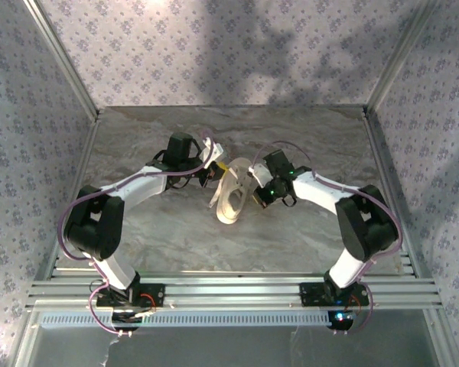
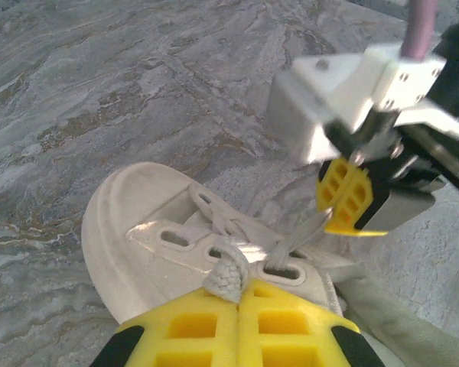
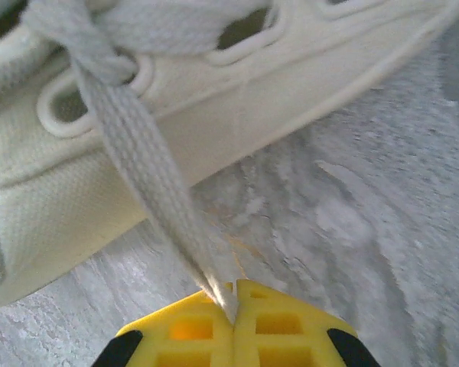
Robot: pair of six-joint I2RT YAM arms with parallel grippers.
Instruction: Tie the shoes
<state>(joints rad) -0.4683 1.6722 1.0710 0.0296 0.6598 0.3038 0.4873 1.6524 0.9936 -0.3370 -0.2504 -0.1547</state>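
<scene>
The shoe (image 1: 233, 195) is lying in the middle of the bench (image 1: 176, 237), between the arms. The left claw (image 2: 239, 289) is pinching one lace (image 2: 228, 266) tight, and the right claw (image 3: 235, 297) is pinching the other lace (image 3: 149, 176) tight. Each is holding its lace out sideways, likely getting ready for a knot. The laces are looking flat, woven and soft. The shoe is cream cloth with oval holes and a round toe.

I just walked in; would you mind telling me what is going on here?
Two robot arms are working on the laces of a cream sneaker lying in the middle of the table. The left gripper is shut on one lace end. The right gripper is shut on a second lace end, which runs from where the laces cross.
</scene>
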